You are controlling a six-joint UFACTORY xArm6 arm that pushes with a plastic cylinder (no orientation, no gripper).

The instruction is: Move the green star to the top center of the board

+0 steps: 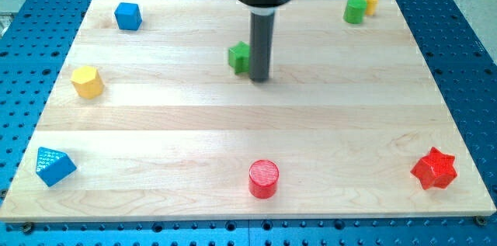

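Note:
A green block (238, 57), partly hidden by the rod so its shape is unclear, sits in the upper middle of the wooden board (248, 114). My tip (259, 78) rests on the board right against the green block's right side, slightly below it. A second green block (354, 10) stands at the view's top right, touching a yellow block (368, 0).
A blue cube (128, 15) is at the top left. A yellow hexagonal block (87, 81) is at the left. A blue triangular block (54, 165) is at the bottom left. A red cylinder (263, 178) is at bottom centre. A red star (434, 169) is at the bottom right.

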